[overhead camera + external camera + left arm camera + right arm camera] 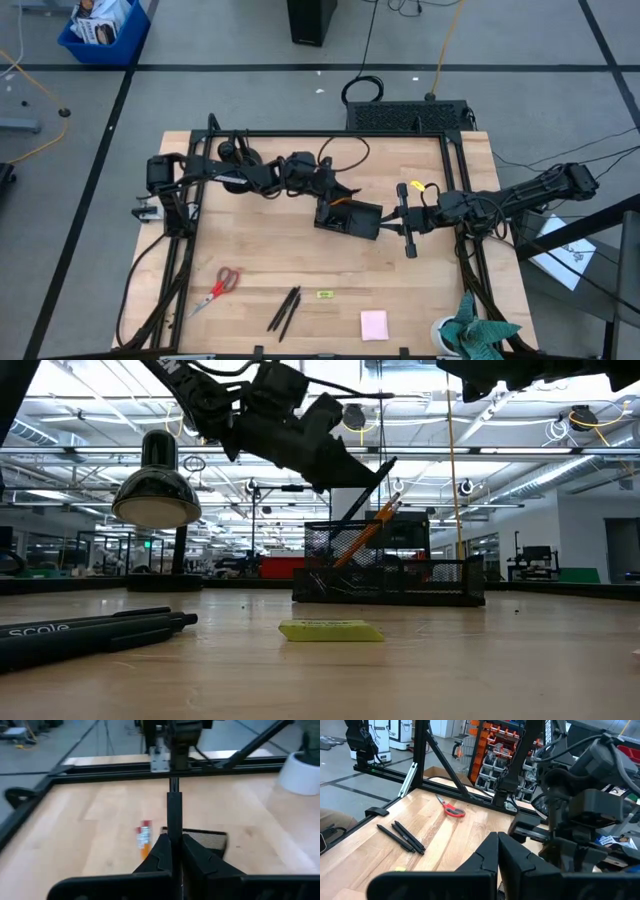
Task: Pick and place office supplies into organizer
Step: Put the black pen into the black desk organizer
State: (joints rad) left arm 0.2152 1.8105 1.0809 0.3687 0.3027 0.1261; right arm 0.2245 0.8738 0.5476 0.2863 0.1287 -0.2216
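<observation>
We see the left hand (174,851) clamped on a black pen (173,815) above the organizer (350,217) — right hand (498,851) shut, empty — "scole" printed on a table pen (95,628).

Left arm reaches from the frame's left edge to centre, its gripper (330,212) clamped together. Right arm extends from the right edge; its gripper (409,250), fingers together, points toward lower centre.

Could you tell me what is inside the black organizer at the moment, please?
An orange pencil leans in the organizer. The shut left gripper holds a black pen slanting into it too. The mesh walls hide the lower compartments, so smaller items cannot be ruled out.
</observation>
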